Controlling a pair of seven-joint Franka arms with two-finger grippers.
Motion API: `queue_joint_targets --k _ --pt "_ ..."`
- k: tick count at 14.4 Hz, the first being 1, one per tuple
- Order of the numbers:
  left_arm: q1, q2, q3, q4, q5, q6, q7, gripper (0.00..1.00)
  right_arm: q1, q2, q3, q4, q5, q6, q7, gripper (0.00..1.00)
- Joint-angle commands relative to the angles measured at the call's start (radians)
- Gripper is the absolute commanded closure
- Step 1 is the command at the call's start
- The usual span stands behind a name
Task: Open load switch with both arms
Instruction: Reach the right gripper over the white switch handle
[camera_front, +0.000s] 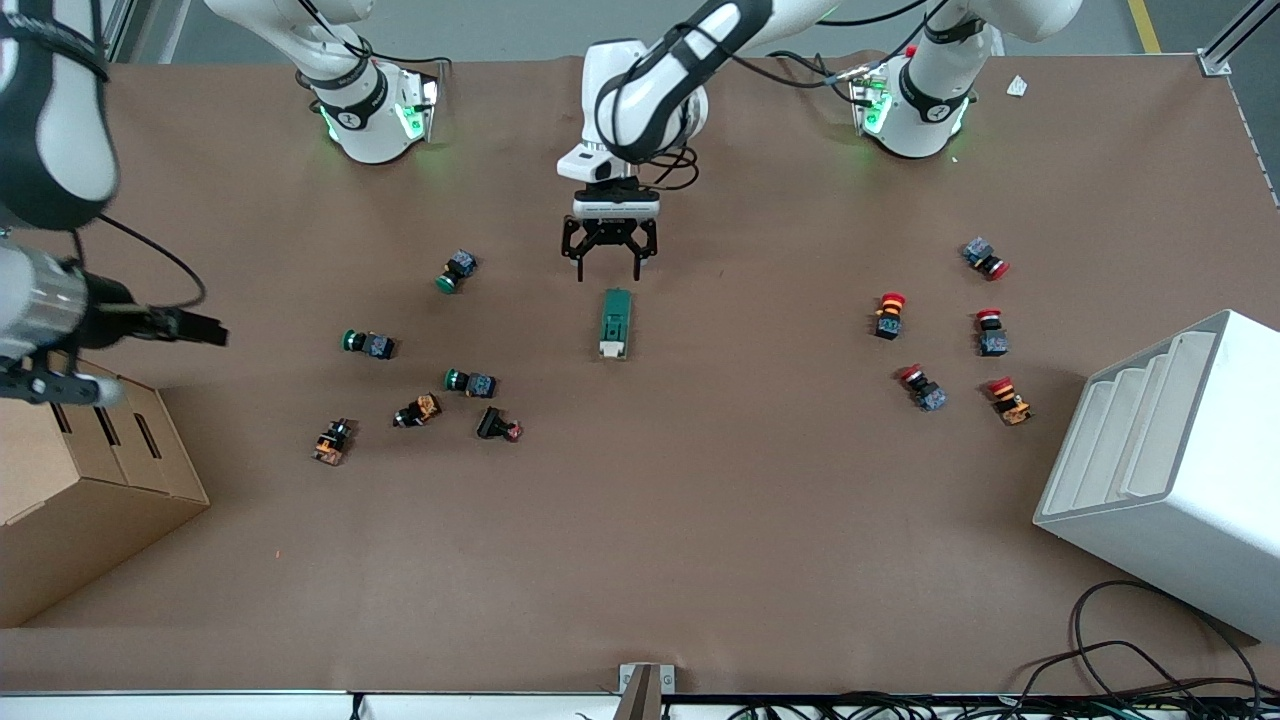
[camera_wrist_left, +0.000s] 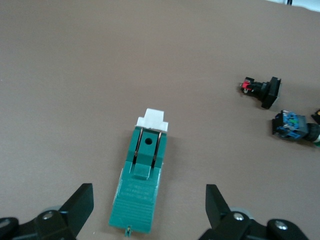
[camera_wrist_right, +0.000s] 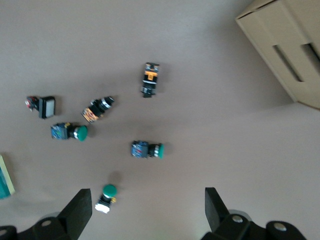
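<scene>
The load switch (camera_front: 615, 322) lies flat in the middle of the table, a dark green block whose white lever (camera_front: 613, 349) points toward the front camera. My left gripper (camera_front: 608, 270) hangs open over the table at the switch's green end. In the left wrist view the switch (camera_wrist_left: 142, 180) sits below and between the spread fingers (camera_wrist_left: 80, 205) of the left gripper (camera_wrist_left: 149, 207), untouched. My right gripper (camera_front: 195, 328) is high over the right arm's end of the table. In the right wrist view the right gripper (camera_wrist_right: 147, 215) is open and holds nothing, with the switch's edge (camera_wrist_right: 4, 182) just showing.
Green-capped push buttons (camera_front: 455, 271) (camera_front: 368, 343) (camera_front: 470, 382) and other small buttons (camera_front: 418, 410) lie toward the right arm's end, by a cardboard box (camera_front: 90, 480). Red-capped buttons (camera_front: 889, 314) (camera_front: 991, 332) lie toward the left arm's end, next to a white rack (camera_front: 1170, 470).
</scene>
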Motion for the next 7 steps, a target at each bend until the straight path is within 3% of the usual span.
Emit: queue_joint_targets --k 1,5,7 --pt "-0.048 0.055 0.005 0.013 0.102 -0.098 -0.067 0.01 0.087 0.060 0.002 -0.001 0.010 0.047 0.223 0.00" --pt "-0.088 0.141 0.005 0.015 0.219 -0.275 -0.088 0.00 0.237 0.123 0.002 0.000 0.015 0.088 0.610 0.00" --pt "-0.106 0.159 0.004 0.032 0.238 -0.299 -0.116 0.00 0.308 0.172 0.002 0.005 0.055 0.117 0.821 0.00"
